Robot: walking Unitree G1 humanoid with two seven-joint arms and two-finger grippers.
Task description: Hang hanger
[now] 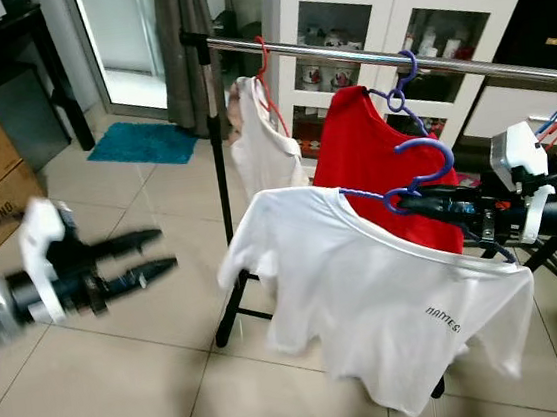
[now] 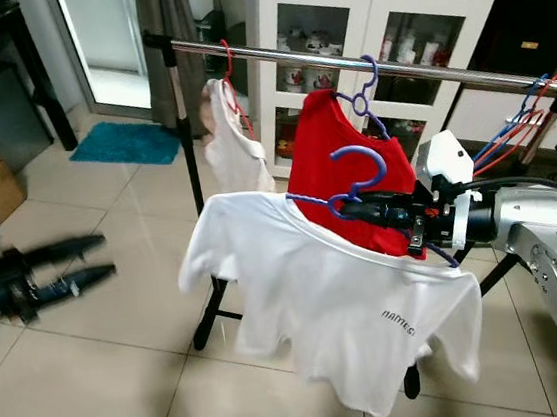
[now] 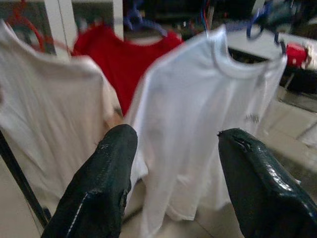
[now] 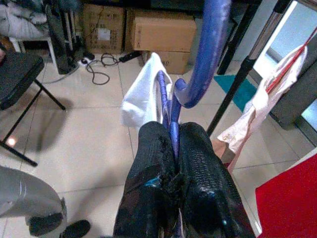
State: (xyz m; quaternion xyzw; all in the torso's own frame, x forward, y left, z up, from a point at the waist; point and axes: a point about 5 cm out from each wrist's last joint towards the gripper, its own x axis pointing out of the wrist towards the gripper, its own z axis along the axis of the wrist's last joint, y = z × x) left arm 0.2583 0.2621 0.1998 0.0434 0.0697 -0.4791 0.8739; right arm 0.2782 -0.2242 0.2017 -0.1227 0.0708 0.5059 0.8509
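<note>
Head views: the right end effector (image 2: 375, 213) is clamped on the blue hanger (image 2: 361, 184) carrying a white shirt (image 2: 348, 291), below the rail (image 1: 362, 58); next, lift the hook over.

Left wrist view: the left end effector (image 3: 173, 183) gapes wide, empty.

Right wrist view: fingers (image 4: 198, 173) pinch the hanger's neck.

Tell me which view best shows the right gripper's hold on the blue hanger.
The right wrist view: the right gripper is pinched shut on the blue hanger just below its hook. Both eye views show the grip side-on, with the white T-shirt draped beneath. The left wrist view catches the hook blurred, far off.
</note>
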